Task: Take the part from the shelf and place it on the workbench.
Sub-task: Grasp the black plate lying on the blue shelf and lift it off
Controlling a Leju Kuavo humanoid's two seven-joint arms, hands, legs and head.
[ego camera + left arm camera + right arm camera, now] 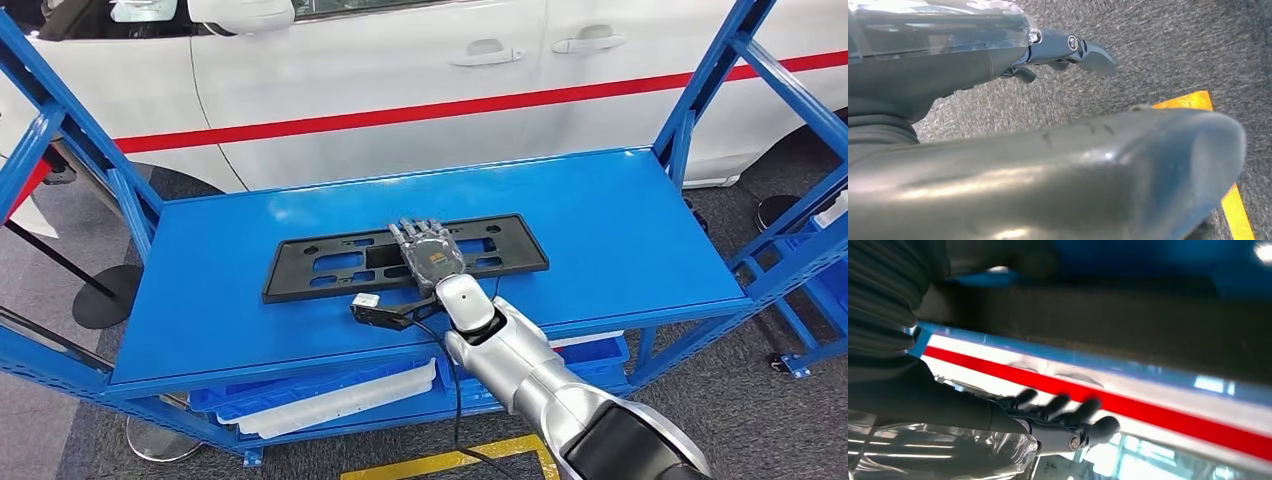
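The part is a long black license-plate frame (300, 275) at the top level of the blue shelf (620, 230). My right hand (428, 250) reaches in from the front over the frame's middle, palm down, fingers stretched out and apart. In the right wrist view the right hand (1058, 420) shows its dark fingers spread, with the frame (1128, 320) a blurred dark band close by; whether they touch I cannot tell. My left hand (1048, 165) hangs beside my body over grey carpet, with nothing in it.
A white car (400, 70) with a red stripe stands right behind the shelf. Blue uprights (700, 90) frame both ends of the shelf. The lower level holds blue bins (600, 355) and a white part (340, 400). Yellow floor tape (440, 462) runs by my feet.
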